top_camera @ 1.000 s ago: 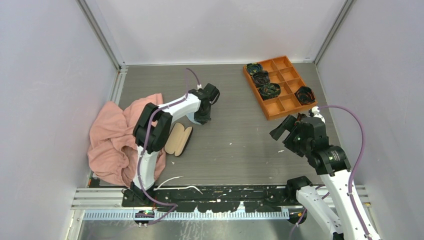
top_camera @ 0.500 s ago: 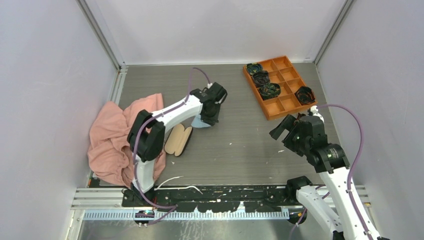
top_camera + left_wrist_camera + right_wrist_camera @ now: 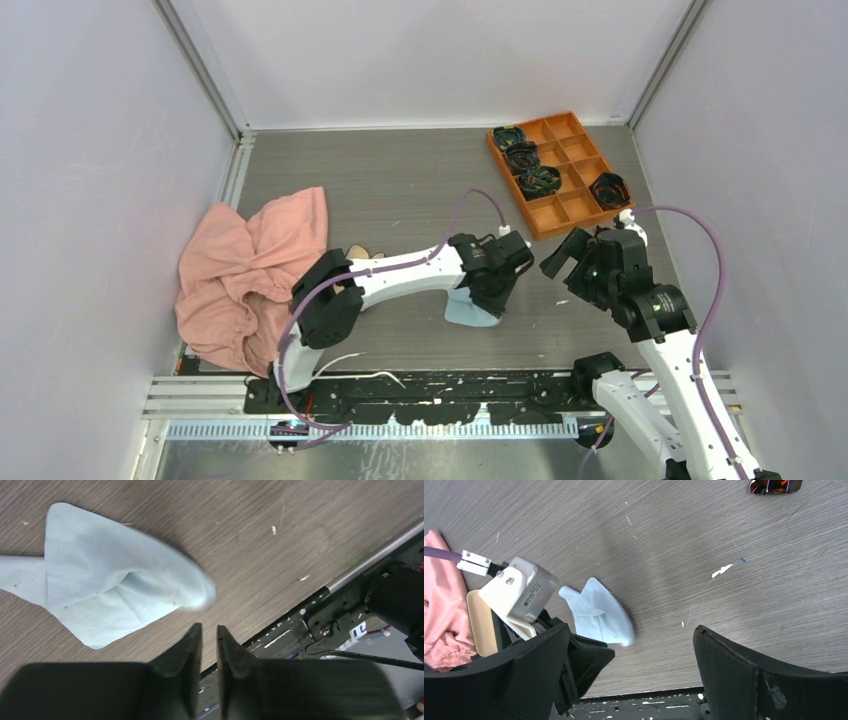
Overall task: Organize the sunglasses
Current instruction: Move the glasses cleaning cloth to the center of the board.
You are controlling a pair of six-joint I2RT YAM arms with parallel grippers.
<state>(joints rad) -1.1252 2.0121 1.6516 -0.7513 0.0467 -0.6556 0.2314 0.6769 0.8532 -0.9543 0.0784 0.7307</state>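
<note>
The sunglasses show only in the right wrist view, as a dark frame with reddish lenses cut off by the top edge. In the top view they are hidden by the right arm. My left gripper is stretched to the front middle of the table. Its jaws are nearly together with nothing between them. A light blue cloth lies on the table just beyond its fingertips and also shows in the top view. My right gripper is wide open and empty, above the table to the right of the cloth.
The open glasses case with tan lining lies mostly under the left arm. A pink cloth is heaped at the left. An orange divided tray with dark coiled bundles stands at the back right. The table's front rail is close.
My left arm has swung from beside the case at the middle left to the front middle, bringing the blue cloth along. The cloth is now out of its jaws. The right arm has barely moved.
</note>
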